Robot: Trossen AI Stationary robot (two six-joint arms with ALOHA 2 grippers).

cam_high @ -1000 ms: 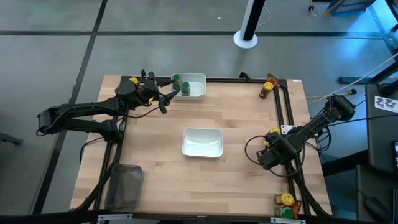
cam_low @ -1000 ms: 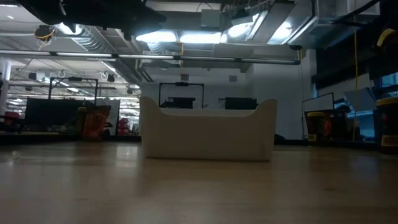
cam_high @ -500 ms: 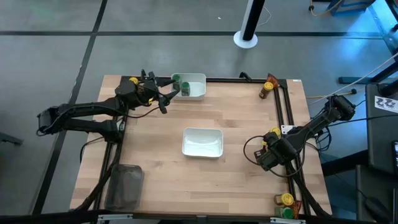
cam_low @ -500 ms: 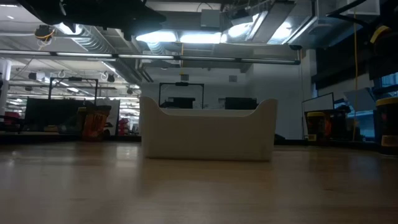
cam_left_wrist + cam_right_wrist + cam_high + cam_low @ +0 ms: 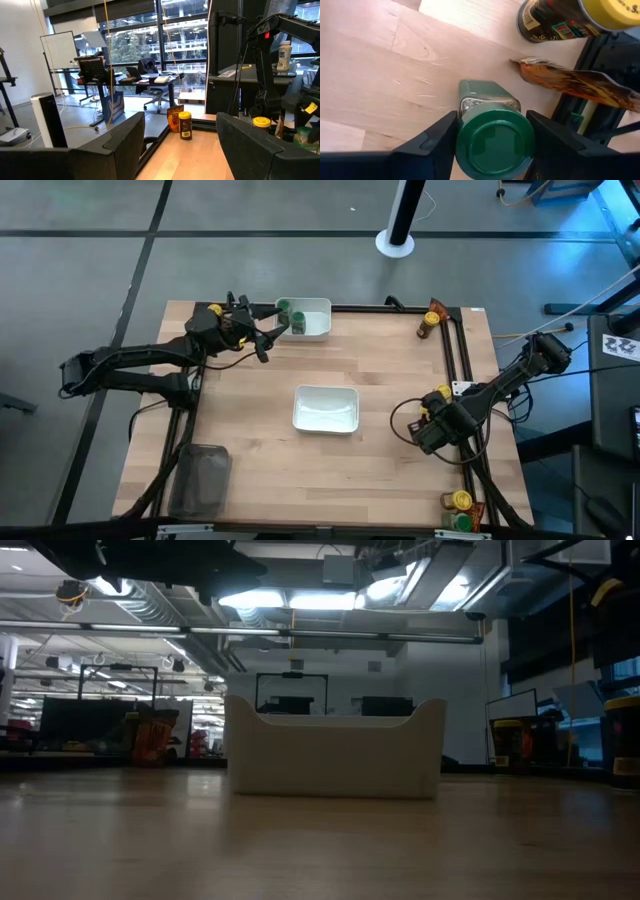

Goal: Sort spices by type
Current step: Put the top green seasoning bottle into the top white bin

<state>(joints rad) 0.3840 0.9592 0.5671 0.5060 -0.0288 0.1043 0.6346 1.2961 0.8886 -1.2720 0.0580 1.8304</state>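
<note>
Spices are only partly sorted at this moment. In the high view, two green-capped jars (image 5: pixel 291 317) already stand in the white bowl (image 5: pixel 318 309) at the upper centre of the table. The second white bowl (image 5: pixel 326 409) in the middle seems to hold nothing, and the clear grey tray (image 5: pixel 200 479) at the lower left also shows no contents.

Several items wait outside: a jar with a packet (image 5: pixel 430 322) at the upper right edge, and a yellow-capped jar (image 5: pixel 461 501) with a green one at the lower right corner.

The right gripper (image 5: pixel 492 132), at the right side of the table, has its fingers on both sides of a green-capped jar (image 5: pixel 492 137) and appears to be closing on it; I judge the grip is just forming. Beside it lie a brown-orange packet (image 5: pixel 575 83) and another yellow-capped jar (image 5: pixel 570 17).

The left gripper (image 5: pixel 281 328) hovers just beside the upper bowl with its fingers apart and nothing between them.

So one type has started, and most of the work is left, I think.
</note>
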